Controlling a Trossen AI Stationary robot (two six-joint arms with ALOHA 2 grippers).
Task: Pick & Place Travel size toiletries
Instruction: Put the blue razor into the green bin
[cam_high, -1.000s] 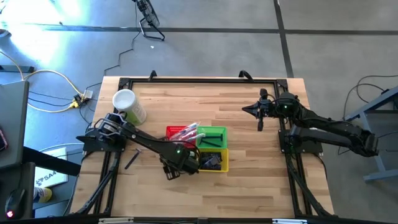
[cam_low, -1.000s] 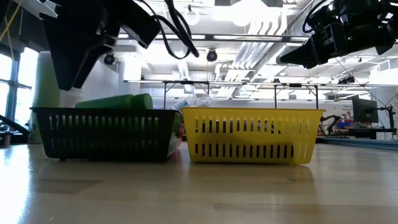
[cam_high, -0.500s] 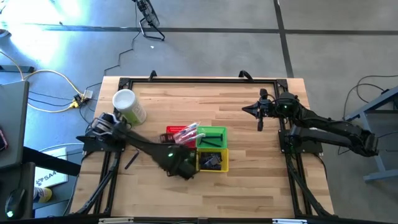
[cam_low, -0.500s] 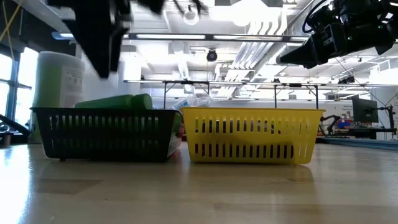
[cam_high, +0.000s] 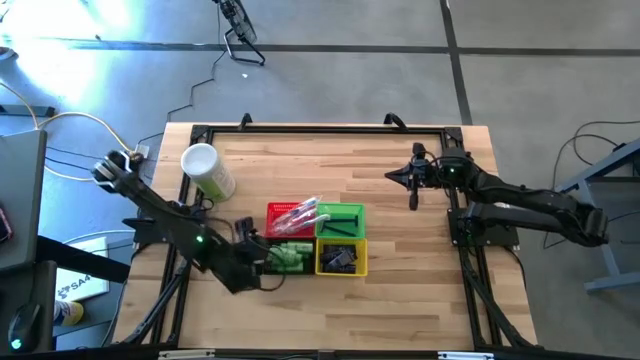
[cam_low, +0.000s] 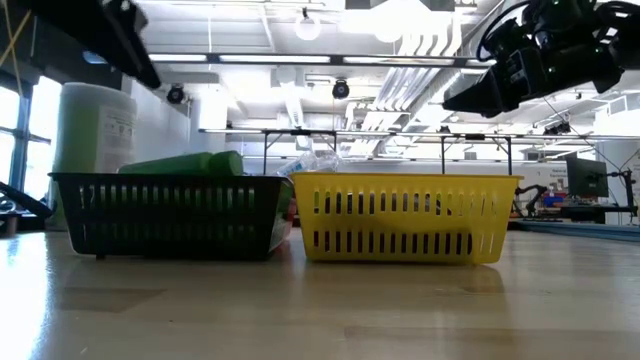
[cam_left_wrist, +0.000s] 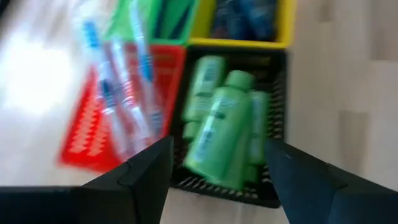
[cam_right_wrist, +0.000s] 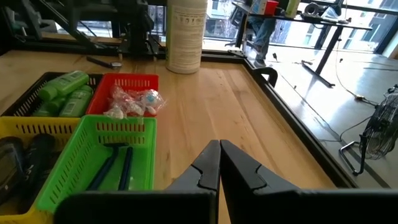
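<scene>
Showing green bottles (cam_left_wrist: 221, 127) in black basket (cam_left_wrist: 273, 186): all four views; left jaws apart, right jaws together.

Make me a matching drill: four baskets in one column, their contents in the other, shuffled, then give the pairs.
Baskets
1. black basket
2. red basket
3. green basket
4. yellow basket

Contents
A. clear-wrapped toothbrushes
B. dark packets and tubes
C. green bottles
D. slim dark blue sticks

Pairs: 1-C, 2-A, 3-D, 4-B
</scene>
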